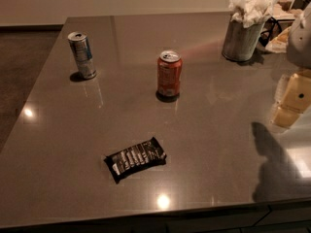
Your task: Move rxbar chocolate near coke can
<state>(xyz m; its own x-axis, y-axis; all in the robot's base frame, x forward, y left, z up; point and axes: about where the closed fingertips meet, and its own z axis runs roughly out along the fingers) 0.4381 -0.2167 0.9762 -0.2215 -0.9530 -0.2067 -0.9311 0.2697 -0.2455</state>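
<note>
As I judge it, none of the job is done yet. The rxbar chocolate (pixel 135 159) lies flat on the bench (pixel 218 130), well apart from the coke can (pixel 169 74), at about 7 o'clock from it toward the near edge. The coke can stands upright mid-bench (the silver and blue can (pixel 82 55) off at its 10 o'clock is not my mark). My hand (pixel 293 97) hangs at the bench's 3 o'clock edge, clear of the bar; whether it is open or closed I cannot tell. Everything is left: reach over, grip the bar, carry it toward 1 o'clock and set it beside the can.
</note>
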